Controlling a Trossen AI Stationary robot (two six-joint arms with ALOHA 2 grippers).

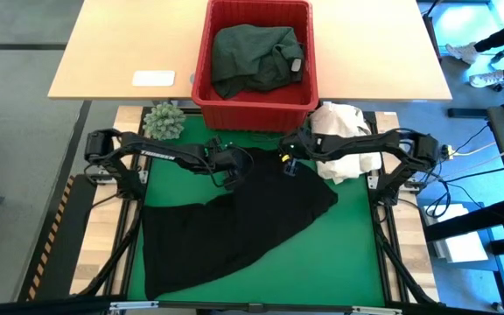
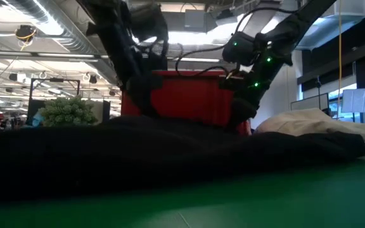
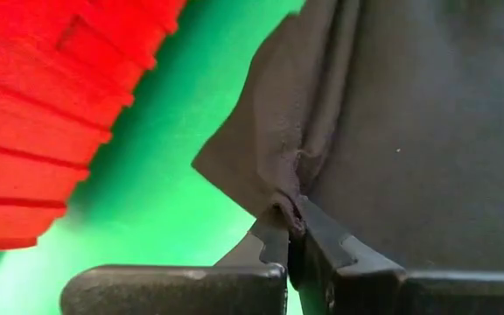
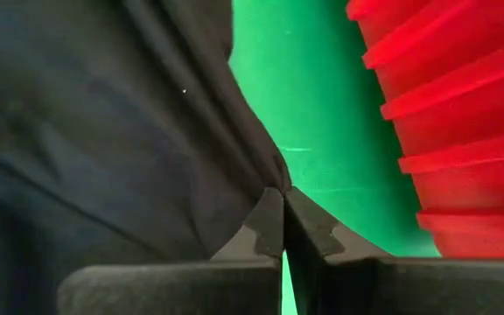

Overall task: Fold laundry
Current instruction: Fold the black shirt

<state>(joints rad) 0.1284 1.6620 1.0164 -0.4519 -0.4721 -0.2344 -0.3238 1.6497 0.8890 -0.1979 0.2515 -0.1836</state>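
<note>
A black garment (image 1: 234,227) of the laundry lies spread on the green mat (image 1: 348,254), widest toward the near left. My left gripper (image 1: 232,168) and my right gripper (image 1: 289,163) are each shut on its far edge, just in front of the red basket (image 1: 256,96). A dark green garment (image 1: 256,54) lies crumpled inside that basket. In the low view the black garment (image 2: 138,152) stretches low across the mat. My left gripper pinches a bunched bit of the garment's far left edge (image 3: 289,194) between its two fingertips, slanting down from the left. The cloth puckers into creases at the pinch. The rest of the garment lies on the mat. My right gripper pinches the garment's far right edge (image 4: 269,179) between its two fingertips, slanting down from the right. Folds run away from the pinch. The rest lies on the mat.
A cream-white cloth heap (image 1: 344,140) lies at the mat's far right, beside my right arm. A small green plant (image 1: 164,121) stands at the far left. The basket sits on a wooden table (image 1: 129,52) with a white slip (image 1: 153,78). Bare mat shows at the near right.
</note>
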